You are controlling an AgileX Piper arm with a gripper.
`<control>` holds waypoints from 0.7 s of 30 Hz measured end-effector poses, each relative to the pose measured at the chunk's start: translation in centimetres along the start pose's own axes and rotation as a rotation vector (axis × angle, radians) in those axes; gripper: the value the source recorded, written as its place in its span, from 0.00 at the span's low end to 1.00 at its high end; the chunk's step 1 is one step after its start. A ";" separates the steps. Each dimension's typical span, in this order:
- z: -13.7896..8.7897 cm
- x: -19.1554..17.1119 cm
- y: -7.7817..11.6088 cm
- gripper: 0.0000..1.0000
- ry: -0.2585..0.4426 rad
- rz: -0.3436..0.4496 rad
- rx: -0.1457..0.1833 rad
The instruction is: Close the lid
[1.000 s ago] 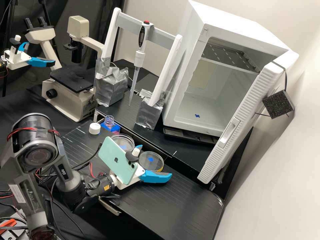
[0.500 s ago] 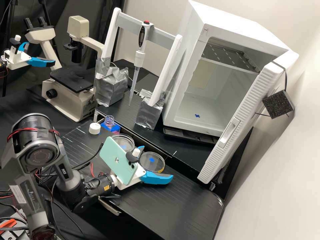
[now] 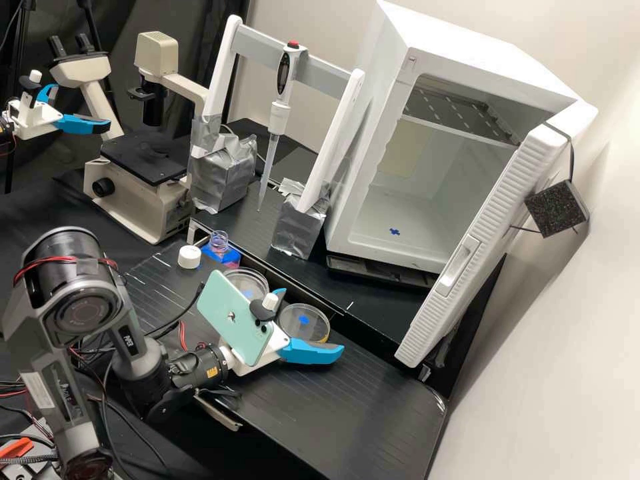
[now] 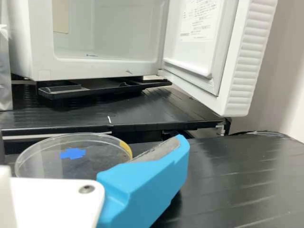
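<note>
Right beside the hand (image 3: 313,320), dish (image 4: 52,164).

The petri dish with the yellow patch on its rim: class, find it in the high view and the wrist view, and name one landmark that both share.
High view: just below centre, between the teal phone and the open door, the petri dish lies behind the blue finger.
Wrist view: on the near side of the shelf edge, beside the blue finger.
Shared landmark: the white cabinet.
</note>
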 end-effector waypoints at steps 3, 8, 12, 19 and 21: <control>-0.1 0.0 -0.1 0.00 0.002 -0.001 -0.002; -0.1 0.0 -0.1 0.00 0.001 0.000 -0.009; -0.2 0.0 -0.1 0.00 0.004 -0.003 -0.009; -0.3 0.0 -0.2 0.00 0.008 -0.006 -0.010; -0.3 0.0 -0.2 0.00 0.008 -0.006 -0.014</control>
